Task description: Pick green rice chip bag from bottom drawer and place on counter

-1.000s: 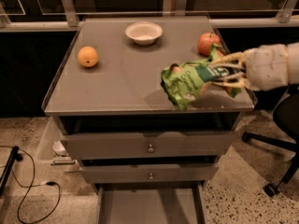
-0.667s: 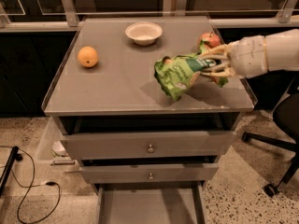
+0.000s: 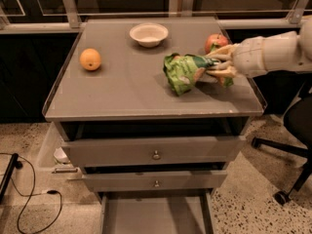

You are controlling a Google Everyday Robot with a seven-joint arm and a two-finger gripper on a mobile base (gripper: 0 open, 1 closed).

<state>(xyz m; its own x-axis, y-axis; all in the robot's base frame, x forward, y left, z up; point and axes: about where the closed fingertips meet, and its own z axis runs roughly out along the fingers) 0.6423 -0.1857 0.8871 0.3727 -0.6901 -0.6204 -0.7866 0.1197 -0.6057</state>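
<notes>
The green rice chip bag (image 3: pixel 184 72) is crinkled, bright green, and hangs over the right part of the counter (image 3: pixel 126 89), its lower end at or just above the grey top. My gripper (image 3: pixel 219 66) reaches in from the right on a white arm and is shut on the bag's right end. The bottom drawer (image 3: pixel 153 213) stands pulled open at the lower edge of the view, its flat grey floor bare where it shows.
On the counter are an orange (image 3: pixel 90 59) at the left, a white bowl (image 3: pixel 148 34) at the back and a red apple (image 3: pixel 216 42) just behind the gripper. Two knobbed drawers (image 3: pixel 156 154) are slightly open. A black office chair (image 3: pixel 292 130) stands to the right.
The gripper has carried the bag leftward and farther over the counter, away from its front right corner, and lowered it toward the top.
</notes>
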